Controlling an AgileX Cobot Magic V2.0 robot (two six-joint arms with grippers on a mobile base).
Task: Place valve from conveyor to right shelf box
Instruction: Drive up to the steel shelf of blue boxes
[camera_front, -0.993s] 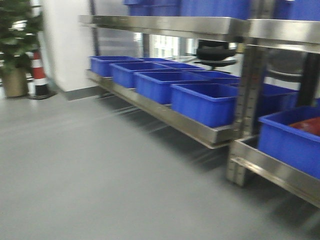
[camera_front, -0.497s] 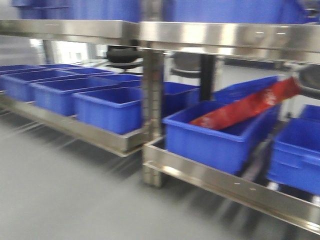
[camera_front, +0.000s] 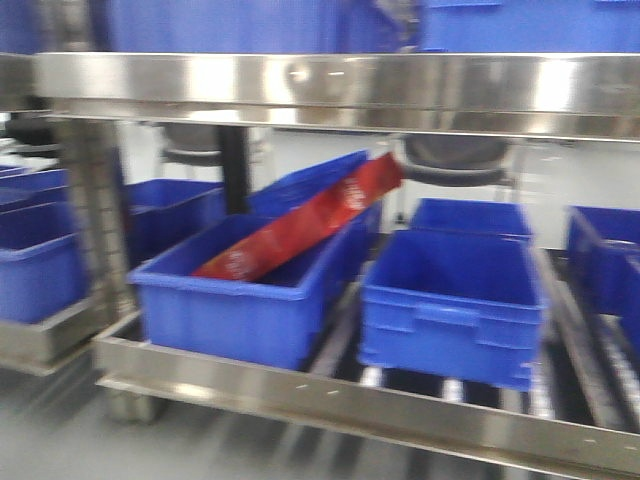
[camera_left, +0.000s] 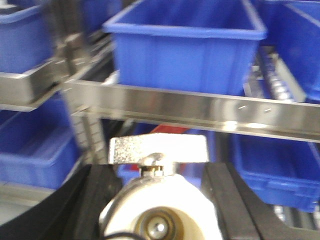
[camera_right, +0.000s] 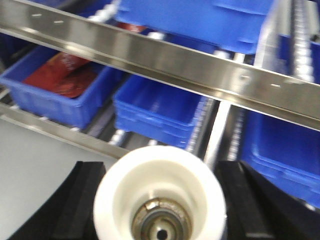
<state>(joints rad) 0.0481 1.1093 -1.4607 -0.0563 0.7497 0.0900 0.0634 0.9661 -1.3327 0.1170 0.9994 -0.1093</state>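
Valve (camera_left: 160, 192) between left gripper (camera_left: 160, 207) fingers (camera_left: 95, 210) (another valve (camera_right: 160, 192) within right gripper (camera_right: 161, 202))

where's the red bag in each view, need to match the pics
Front-facing: the red bag leans in the blue box left of centre.
Left wrist: just below the rail near the middle, partly hidden behind the held valve.
Right wrist: upper left, lying in a blue box below the rail.
Shared landmark: the upper shelf's steel front rail.
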